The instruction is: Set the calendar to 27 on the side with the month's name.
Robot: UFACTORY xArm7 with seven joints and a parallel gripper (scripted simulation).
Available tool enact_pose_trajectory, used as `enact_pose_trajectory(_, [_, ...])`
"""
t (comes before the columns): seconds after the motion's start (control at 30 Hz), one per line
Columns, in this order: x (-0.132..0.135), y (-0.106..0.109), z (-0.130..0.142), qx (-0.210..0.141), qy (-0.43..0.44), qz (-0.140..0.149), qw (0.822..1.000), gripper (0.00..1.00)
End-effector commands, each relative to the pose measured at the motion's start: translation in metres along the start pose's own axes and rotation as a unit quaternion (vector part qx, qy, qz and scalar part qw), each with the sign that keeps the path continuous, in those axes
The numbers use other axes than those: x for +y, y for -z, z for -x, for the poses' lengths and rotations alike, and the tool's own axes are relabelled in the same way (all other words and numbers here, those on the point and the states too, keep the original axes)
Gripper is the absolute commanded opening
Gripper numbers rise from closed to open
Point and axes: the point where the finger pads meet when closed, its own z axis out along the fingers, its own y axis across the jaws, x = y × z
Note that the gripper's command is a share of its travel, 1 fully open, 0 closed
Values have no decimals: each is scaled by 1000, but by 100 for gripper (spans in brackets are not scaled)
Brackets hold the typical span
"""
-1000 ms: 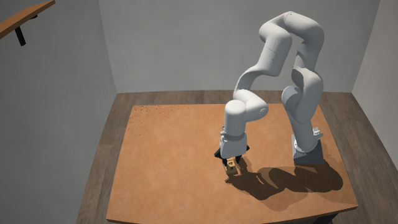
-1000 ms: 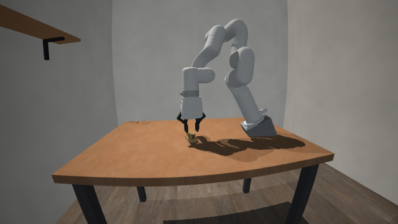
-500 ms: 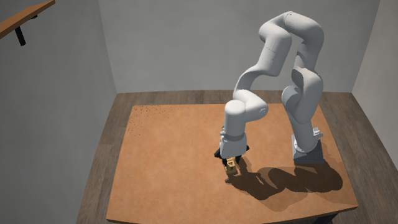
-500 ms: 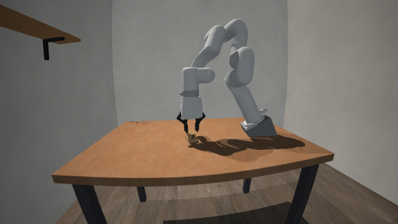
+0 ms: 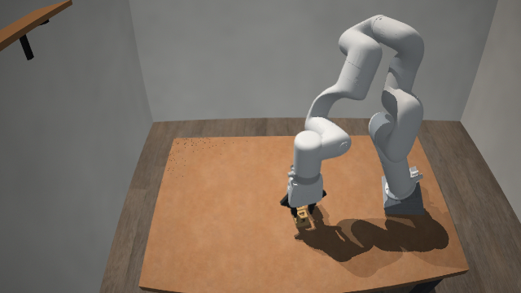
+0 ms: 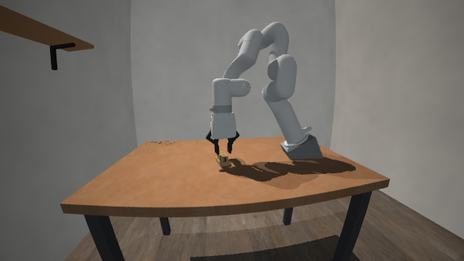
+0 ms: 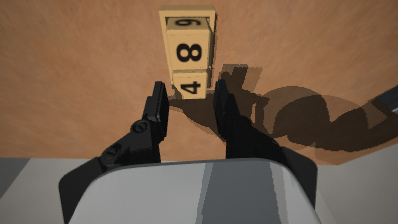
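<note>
1. One white gripper with two black fingers (image 5: 303,209) (image 6: 223,149) points down over the brown wooden table (image 5: 212,216) (image 6: 156,181) (image 7: 80,65); its fingers stand partly apart, nothing clamped between them.
2. One small tan calendar tray (image 5: 302,225) (image 6: 224,165) (image 7: 187,9) is on the tabletop, just below and beyond the fingertips.
3. Three black digits show on tan block faces at the tray: 9, 8 and 4, lying sideways in the wrist view.

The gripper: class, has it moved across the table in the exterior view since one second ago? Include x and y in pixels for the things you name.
No, the gripper (image 5: 303,212) (image 6: 223,152) (image 7: 190,92) shows no visible shift against the table (image 5: 224,203) (image 6: 145,181) (image 7: 75,100).
</note>
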Motion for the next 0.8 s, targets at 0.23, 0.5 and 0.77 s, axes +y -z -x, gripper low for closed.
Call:
enact_pose_trajectory(0.23, [-1,1,0,0,0,-2,1000,49])
enact_pose_trajectory(0.5, [-1,-1,0,0,0,-2,1000,49])
enact_pose_trajectory(0.77, [-1,-8,0,0,0,-2,1000,49])
